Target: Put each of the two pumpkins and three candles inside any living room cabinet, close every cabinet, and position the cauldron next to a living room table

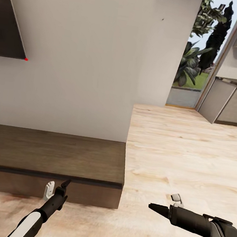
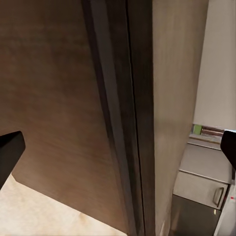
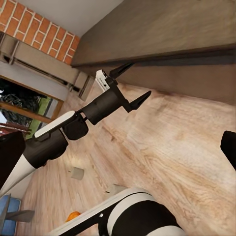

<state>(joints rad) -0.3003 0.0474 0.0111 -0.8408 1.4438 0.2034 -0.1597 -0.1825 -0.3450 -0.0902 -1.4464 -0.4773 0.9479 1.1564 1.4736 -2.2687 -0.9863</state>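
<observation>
Head view first: the long, low dark-brown cabinet [image 1: 49, 161] stands against the pale wall, its flat top bare and its front flush, so it looks closed. The left claw [image 1: 57, 188] hovers just before the front near its right end, prongs apart and holding nothing. The right claw [image 1: 167, 205] hangs over bare plank floor [image 1: 188, 154] to the right, also spread and empty. Beyond it the floor runs wide and clear toward a doorway with greenery and grey kitchen units [image 1: 236, 107], so there is ample room to swing or back away on that side.

Left wrist view: the cabinet [image 2: 59, 98] front and the dark seam under its top sit close ahead, between two black prong tips.

Right wrist view: the left claw [image 3: 130, 83] shows spread just beside the cabinet [image 3: 167, 29] front, and a scrap of orange [image 3: 73, 215] at the frame edge may be a pumpkin, though I cannot be sure.

The front is stiff wood with no handle I can see; I would judge the seam under the top the only purchase, and a shallow one, likely to slip.
</observation>
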